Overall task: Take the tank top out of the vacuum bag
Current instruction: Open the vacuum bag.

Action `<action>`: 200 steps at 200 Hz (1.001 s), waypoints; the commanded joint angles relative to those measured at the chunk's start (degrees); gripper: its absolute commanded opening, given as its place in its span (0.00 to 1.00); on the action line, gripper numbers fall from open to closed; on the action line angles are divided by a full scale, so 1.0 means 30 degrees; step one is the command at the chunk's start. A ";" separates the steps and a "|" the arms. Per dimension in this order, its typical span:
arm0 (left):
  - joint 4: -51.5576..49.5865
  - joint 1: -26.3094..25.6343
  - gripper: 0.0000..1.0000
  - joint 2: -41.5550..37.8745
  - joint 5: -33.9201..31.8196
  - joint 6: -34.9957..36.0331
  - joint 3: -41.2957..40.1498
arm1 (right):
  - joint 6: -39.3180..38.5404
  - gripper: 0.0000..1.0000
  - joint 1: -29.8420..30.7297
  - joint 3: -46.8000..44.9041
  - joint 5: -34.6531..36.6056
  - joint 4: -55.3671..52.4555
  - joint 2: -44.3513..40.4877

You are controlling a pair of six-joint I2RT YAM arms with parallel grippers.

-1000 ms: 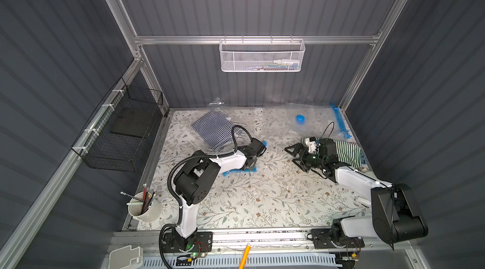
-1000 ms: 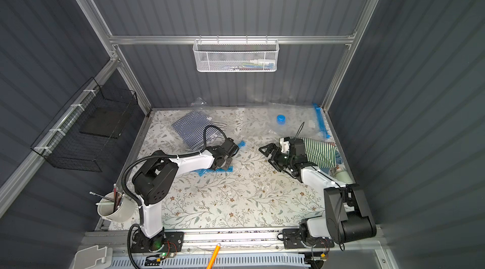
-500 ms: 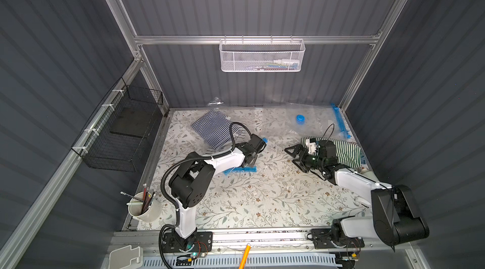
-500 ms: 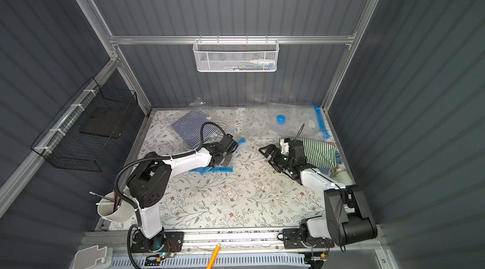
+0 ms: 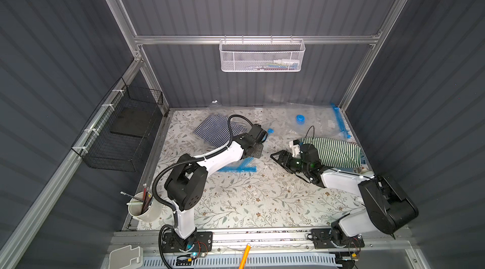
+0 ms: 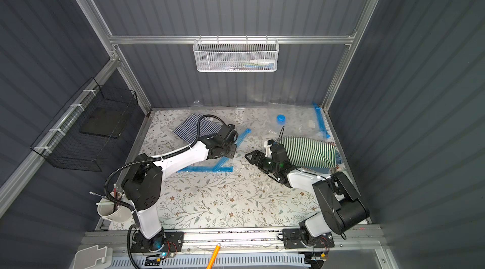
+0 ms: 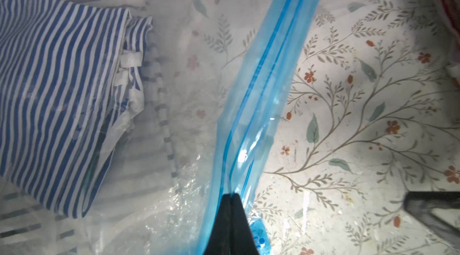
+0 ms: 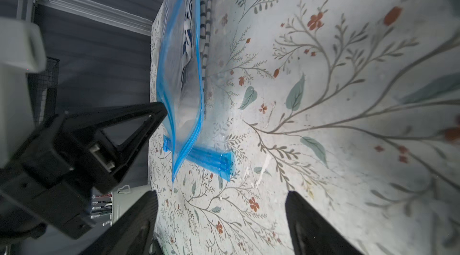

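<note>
Progress: left end effector (image 7: 232, 197), clamped on the zip edge (image 7: 261, 92) of the vacuum bag (image 7: 154, 206), has lifted it, and the wide, empty right end effector (image 8: 220, 192) nears the tank top (image 7: 54, 67) inside.

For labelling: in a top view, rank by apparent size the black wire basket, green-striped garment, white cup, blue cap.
Largest first:
black wire basket
green-striped garment
white cup
blue cap
The basket hangs higher, nearer the camera, which flatters it.
</note>
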 commanded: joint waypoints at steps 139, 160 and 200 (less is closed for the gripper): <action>0.0462 -0.0045 0.00 -0.2542 0.2754 -0.1711 -0.1323 | 0.0322 0.65 0.1162 0.2531 0.1120 0.3668 0.3844; 0.0722 -0.0045 0.00 -0.2486 0.3115 -0.1895 -0.1392 | 0.0409 0.62 0.1235 0.2977 0.1101 0.3537 0.4473; 0.0554 -0.0044 0.00 -0.2577 0.2510 -0.1866 -0.1216 | 0.0521 0.24 0.1218 0.3627 0.1583 0.3403 0.5796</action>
